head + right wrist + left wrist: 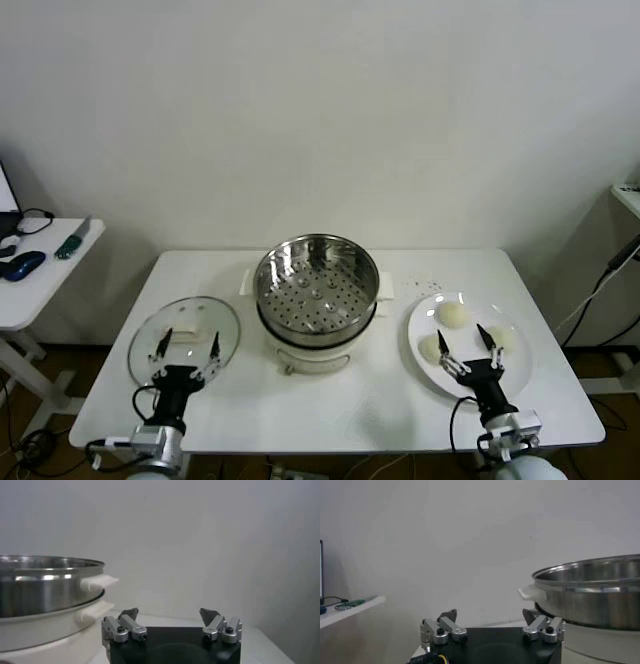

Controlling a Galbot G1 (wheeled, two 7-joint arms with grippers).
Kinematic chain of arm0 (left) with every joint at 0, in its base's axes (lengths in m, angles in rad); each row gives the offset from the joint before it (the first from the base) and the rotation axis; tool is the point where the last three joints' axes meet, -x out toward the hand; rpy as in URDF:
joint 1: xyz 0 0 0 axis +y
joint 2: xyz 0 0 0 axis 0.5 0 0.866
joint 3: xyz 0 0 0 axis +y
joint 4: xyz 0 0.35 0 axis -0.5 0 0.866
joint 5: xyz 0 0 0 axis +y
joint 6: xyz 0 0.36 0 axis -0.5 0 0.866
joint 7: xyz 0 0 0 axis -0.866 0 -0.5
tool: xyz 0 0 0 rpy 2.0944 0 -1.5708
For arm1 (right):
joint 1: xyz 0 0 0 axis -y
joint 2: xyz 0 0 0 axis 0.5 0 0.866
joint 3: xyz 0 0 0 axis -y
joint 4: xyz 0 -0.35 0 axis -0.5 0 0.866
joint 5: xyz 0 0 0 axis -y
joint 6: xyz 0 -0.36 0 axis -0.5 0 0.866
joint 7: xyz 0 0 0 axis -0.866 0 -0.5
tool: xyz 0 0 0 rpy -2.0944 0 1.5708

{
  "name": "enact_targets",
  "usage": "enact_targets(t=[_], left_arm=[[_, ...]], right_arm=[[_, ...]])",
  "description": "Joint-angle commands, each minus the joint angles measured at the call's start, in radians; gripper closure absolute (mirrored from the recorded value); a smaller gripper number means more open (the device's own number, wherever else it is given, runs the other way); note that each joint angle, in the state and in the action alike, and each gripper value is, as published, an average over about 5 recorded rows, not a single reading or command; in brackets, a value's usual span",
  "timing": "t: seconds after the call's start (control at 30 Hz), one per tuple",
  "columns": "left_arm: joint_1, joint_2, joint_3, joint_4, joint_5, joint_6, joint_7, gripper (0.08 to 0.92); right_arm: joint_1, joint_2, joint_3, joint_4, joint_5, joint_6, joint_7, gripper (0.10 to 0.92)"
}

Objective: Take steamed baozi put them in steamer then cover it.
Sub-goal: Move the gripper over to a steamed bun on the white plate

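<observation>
Both tools spread open and empty, left tool (186,344) over glass lid (184,339), right tool (468,345) partly hiding plated baozi (452,315).

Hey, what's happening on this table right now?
Nothing is being handled yet. The left gripper is open over the round clear glass lid, the right gripper open over the flat white plate holding three cream-white dough buns. Between them, the shiny perforated steel steamer basin sits empty and uncovered on its white base.

No text, label, brand or number can be read in any view. The steamer (316,290) and its white base show no legible marking
</observation>
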Motion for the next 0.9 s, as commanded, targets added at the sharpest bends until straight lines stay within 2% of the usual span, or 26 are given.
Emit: enact_targets(t=[0.03,0.13,0.23,0.33,0.47,0.67,0.9], left_arm=[[0.001,0.007,0.001,0.001,0.016,-0.004,-0.006,0.177],[0.005,0.013,0.004,0.001,0.019,-0.005,-0.007,0.177],[0.008,0.016,0.010,0.003,0.023,-0.010,-0.009,0.177],[0.009,0.015,0.015,0.007,0.024,-0.021,-0.011,0.177],[0.009,0.014,0.017,0.018,0.021,-0.026,-0.017,0.177],[0.007,0.014,0.015,0.035,0.021,-0.026,-0.024,0.177],[-0.005,0.012,0.011,0.041,0.027,-0.010,-0.025,0.177]], right_arm=[[0.059,-0.110,0.005,0.001,-0.010,-0.067,-0.068,0.203],[0.119,-0.247,0.001,-0.030,-0.012,-0.142,-0.151,0.203],[0.186,-0.425,-0.018,-0.097,-0.037,-0.221,-0.318,0.203],[0.257,-0.578,-0.058,-0.192,-0.083,-0.239,-0.488,0.203],[0.394,-0.716,-0.161,-0.313,-0.128,-0.222,-0.640,0.203],[0.741,-0.821,-0.480,-0.462,-0.223,-0.168,-0.792,0.203],[1.241,-0.822,-1.042,-0.595,-0.338,-0.138,-0.950,0.203]])
